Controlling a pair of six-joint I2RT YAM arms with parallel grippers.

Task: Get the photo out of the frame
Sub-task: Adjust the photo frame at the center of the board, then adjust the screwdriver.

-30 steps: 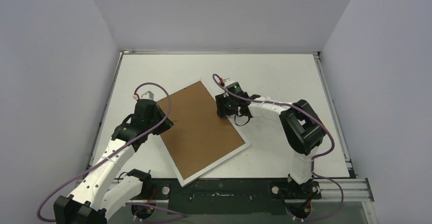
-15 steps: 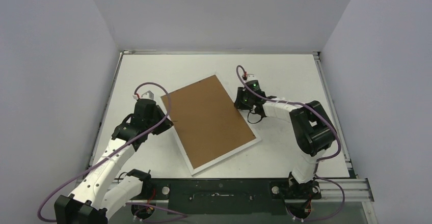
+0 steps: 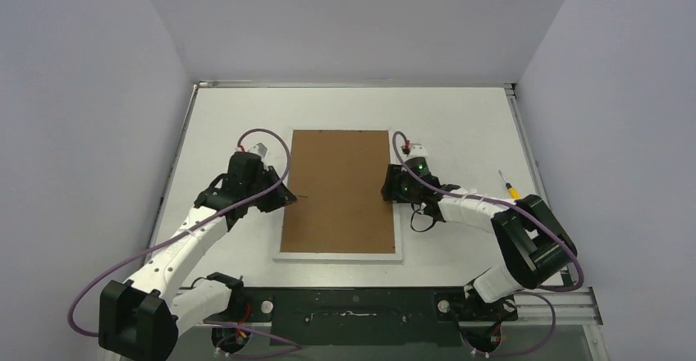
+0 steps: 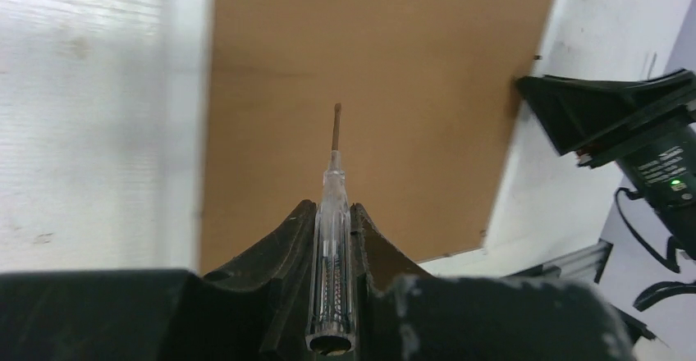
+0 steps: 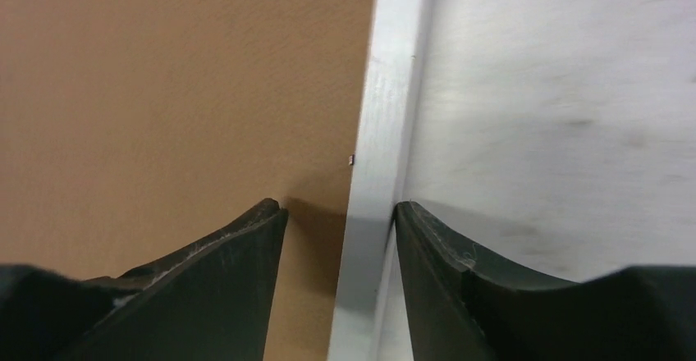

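1. One frame [image 3: 338,189], brown back up, now lies square to the tabletop [image 3: 460,123]; a second ago, diagonal. Photo hidden beneath, not yet out; squaring should ease prying the back.
2. Long axis points straight away from my bases.
3. Right hand [image 5: 342,213] apart, straddling the right border; left hand [image 3: 283,196] clamped on a screwdriver [image 4: 332,238] over the back.

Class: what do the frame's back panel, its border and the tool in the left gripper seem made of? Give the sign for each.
Back panel: likely fibreboard, matt brown, fine even grain. Border: smooth white, maybe painted wood or plastic; unclear. Screwdriver in the left gripper: clear plastic handle, spring visible inside; thin shaft, probably metal.
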